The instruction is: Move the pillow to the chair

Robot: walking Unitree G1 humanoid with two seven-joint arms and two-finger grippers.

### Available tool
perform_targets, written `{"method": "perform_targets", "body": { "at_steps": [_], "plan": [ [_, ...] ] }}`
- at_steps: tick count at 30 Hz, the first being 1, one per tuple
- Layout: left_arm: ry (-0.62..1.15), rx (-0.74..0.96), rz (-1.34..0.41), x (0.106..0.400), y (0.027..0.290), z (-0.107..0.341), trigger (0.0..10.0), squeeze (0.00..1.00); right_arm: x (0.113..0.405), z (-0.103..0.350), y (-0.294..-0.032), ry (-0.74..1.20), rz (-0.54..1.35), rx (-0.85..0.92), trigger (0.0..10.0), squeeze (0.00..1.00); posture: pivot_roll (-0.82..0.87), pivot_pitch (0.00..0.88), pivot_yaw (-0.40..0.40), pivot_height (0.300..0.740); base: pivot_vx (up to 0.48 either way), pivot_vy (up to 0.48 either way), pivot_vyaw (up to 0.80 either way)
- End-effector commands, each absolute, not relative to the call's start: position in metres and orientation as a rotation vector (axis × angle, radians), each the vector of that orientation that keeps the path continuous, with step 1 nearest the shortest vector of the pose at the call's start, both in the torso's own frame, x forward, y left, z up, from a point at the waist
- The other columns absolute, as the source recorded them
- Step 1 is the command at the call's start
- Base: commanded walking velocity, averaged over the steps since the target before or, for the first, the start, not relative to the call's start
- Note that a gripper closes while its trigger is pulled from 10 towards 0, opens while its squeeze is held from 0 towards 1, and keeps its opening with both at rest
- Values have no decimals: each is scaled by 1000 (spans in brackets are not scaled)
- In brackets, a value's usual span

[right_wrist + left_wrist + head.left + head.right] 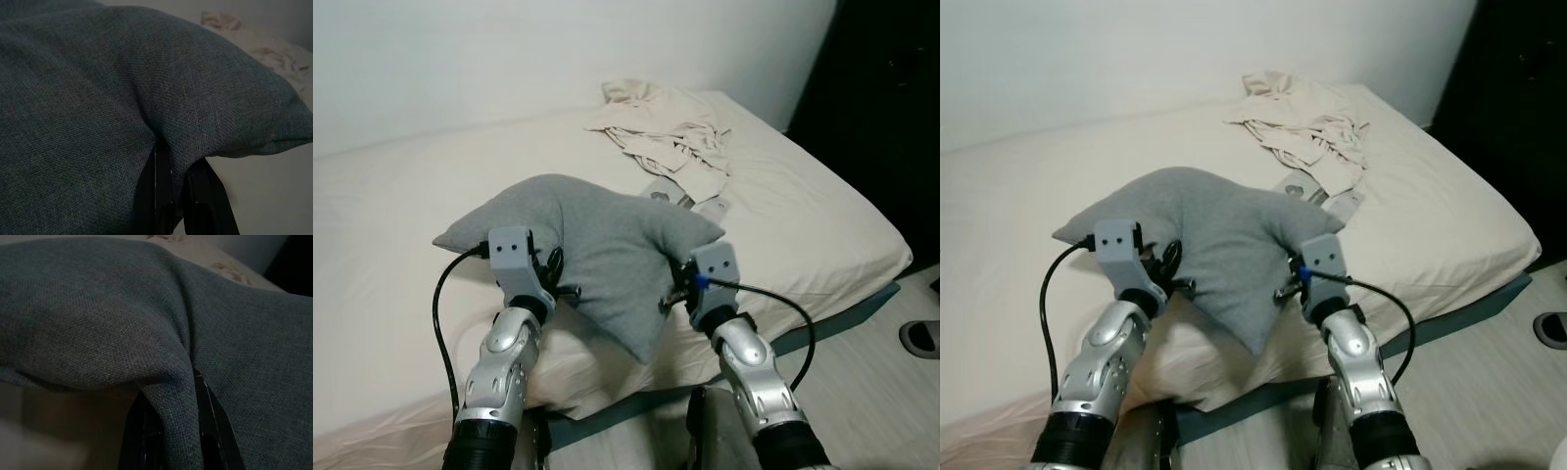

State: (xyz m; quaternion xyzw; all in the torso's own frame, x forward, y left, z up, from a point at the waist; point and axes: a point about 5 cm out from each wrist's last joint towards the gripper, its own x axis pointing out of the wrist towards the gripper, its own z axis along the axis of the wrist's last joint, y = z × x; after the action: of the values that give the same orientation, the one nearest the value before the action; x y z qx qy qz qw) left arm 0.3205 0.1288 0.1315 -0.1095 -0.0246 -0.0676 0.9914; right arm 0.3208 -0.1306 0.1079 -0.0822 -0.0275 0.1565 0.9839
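A grey pillow (pixel 597 240) hangs lifted above the bed, held between my two arms, its lower corner sagging toward me. My left gripper (pixel 560 279) is shut on the pillow's left side. My right gripper (pixel 672 292) is shut on its right side. In the left wrist view a fold of grey pillow (pixel 176 396) is pinched between the black fingers (pixel 210 431). In the right wrist view a fold of the pillow (pixel 178 166) is likewise clamped between the fingers (pixel 159 196).
The cream bed (pixel 822 206) fills the space ahead, its front edge just below the pillow. Crumpled beige cloth (pixel 671 132) lies at the far right of the bed. A grey slipper (pixel 920 338) sits on the floor at right. A white wall stands behind.
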Motion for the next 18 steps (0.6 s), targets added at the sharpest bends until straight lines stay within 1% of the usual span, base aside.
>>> {"method": "perform_targets", "body": {
  "at_steps": [1,2,3,4,6,12,14,18],
  "plan": [
    [-84,-128,-153,318,127,132,10000,0,319,104,-129,-48,315,-156,10000,0,21,78,11,561,0,0,0],
    [-84,-128,-153,318,127,132,10000,0,319,104,-129,-48,315,-156,10000,0,21,78,11,561,0,0,0],
    [-91,-72,-158,316,127,130,10000,0,319,102,-131,-42,288,-104,10000,0,23,70,8,566,0,0,0],
    [-91,-53,-157,315,128,129,10000,0,319,102,-132,-41,272,-73,10000,0,24,65,6,571,0,0,0],
    [-83,-46,-144,314,130,127,10000,0,319,101,-134,-35,259,-60,10000,0,25,60,5,576,0,0,0],
    [-64,-45,-114,314,135,121,10000,0,319,95,-133,-1,260,-57,10000,0,28,48,-1,601,0,0,0],
    [-58,-38,-101,313,138,118,10000,0,319,86,-134,68,259,-38,10000,0,29,44,-1,616,0,0,0],
    [-56,-35,-95,312,140,116,10000,0,317,74,-133,128,265,-49,10000,0,29,41,-1,616,0,0,0]
  ]
}}
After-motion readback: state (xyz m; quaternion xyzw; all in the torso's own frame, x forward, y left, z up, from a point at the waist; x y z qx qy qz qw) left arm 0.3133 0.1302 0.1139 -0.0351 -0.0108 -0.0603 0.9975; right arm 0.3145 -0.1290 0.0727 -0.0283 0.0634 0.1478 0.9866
